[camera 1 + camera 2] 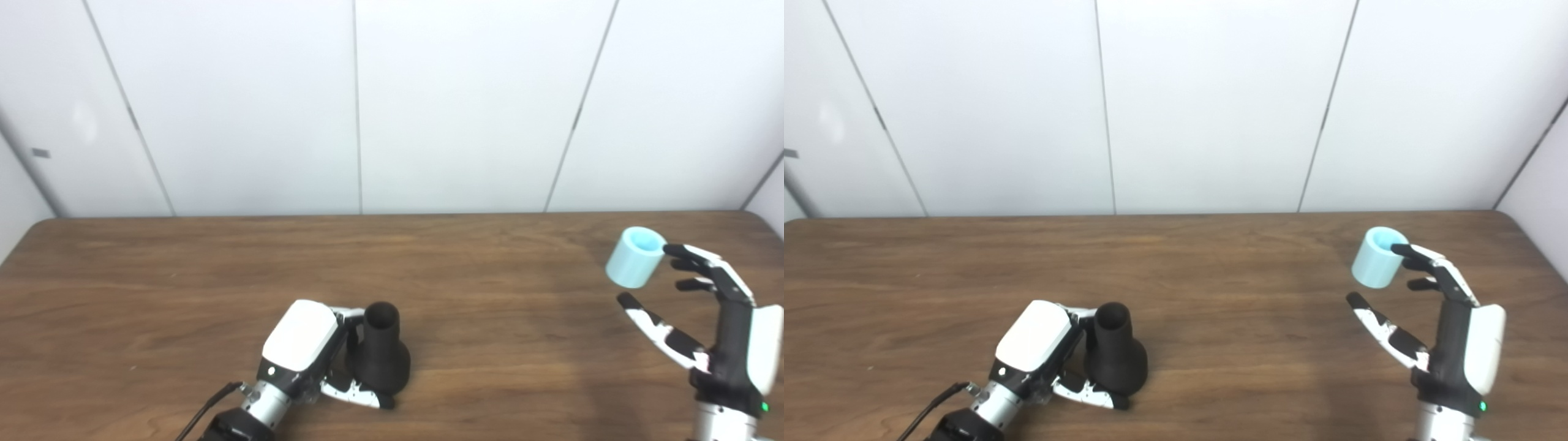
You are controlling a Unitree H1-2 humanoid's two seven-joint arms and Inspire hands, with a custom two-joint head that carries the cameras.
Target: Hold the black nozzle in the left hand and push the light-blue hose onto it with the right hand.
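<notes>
Two hands are in your view over the wooden worktop (184, 275). Your left hand (303, 346) has its fingers (361, 397) wrapped around the black nozzle (380, 355), which stands upright near the front edge, open mouth up. Well apart, at the far right, your right hand (716, 331) is spread wide, thumb and fingers apart. The light-blue hose (634, 257) stands upright beyond its fingertips (674, 250), neither touching them nor clasped.
</notes>
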